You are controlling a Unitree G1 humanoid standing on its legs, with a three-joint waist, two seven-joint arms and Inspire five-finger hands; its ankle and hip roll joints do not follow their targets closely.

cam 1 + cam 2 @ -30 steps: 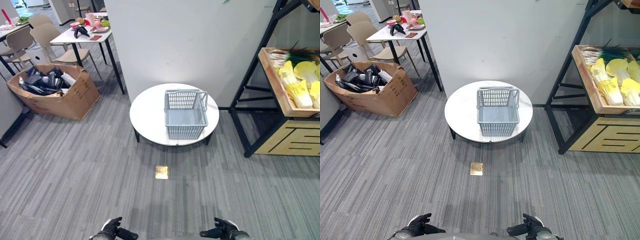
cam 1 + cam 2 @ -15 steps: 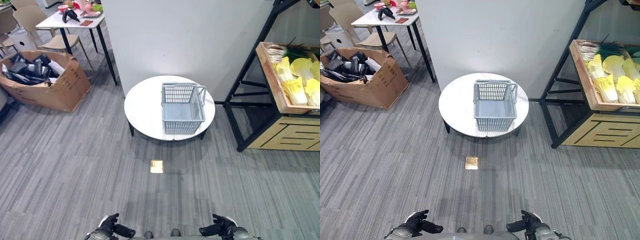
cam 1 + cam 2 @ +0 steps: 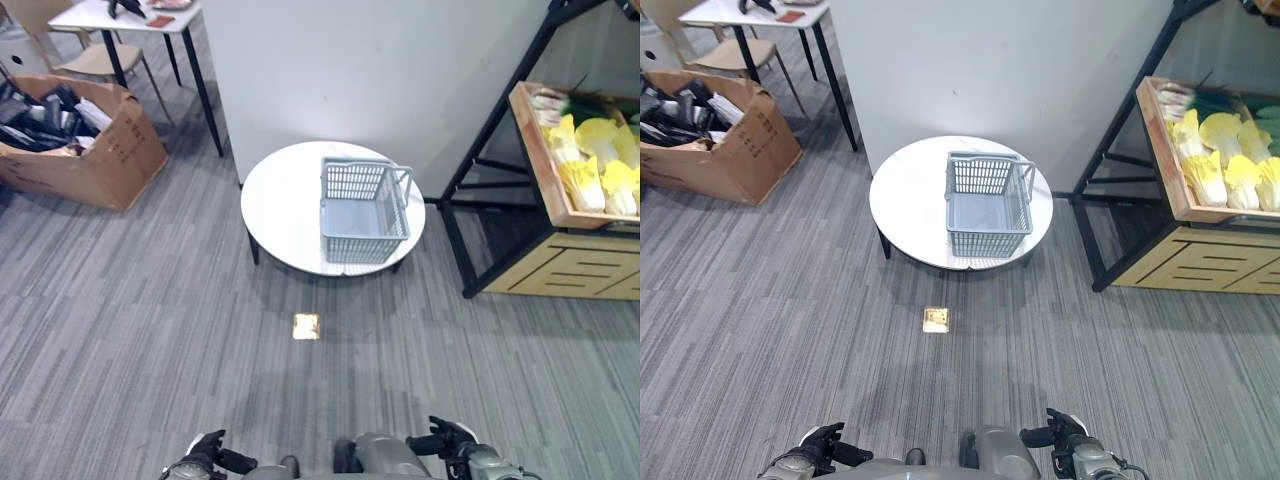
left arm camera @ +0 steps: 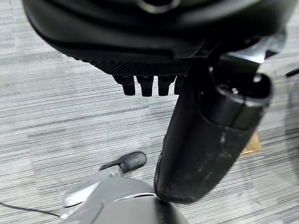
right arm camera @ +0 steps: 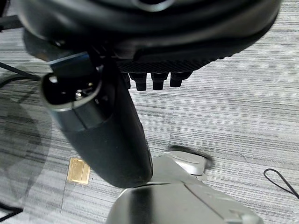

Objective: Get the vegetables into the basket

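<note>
1. Grey striped carpet floor [image 3: 150, 330] runs beneath us; low at its near edge we see our left hand [image 3: 208, 458] and right hand [image 3: 447, 441], both holding nothing.
2. Our wrist views show each hand's fingers spread open, with the thumb standing out over bare carpet.
3. Farther ahead a small brass floor plate [image 3: 306, 326] sits in the carpet.
4. Beyond it stands a round white surface [image 3: 278, 208] carrying a grey basket [image 3: 364, 211], which looks empty.
5. To our right, well apart from the basket, a wooden tray [image 3: 548, 170] on a black rack holds the vegetables [image 3: 601, 160]: yellow-green cabbages and some green stalks.
6. Far left, a cardboard box [image 3: 75, 140] sits by a white table [image 3: 125, 15] against the wall.
</note>
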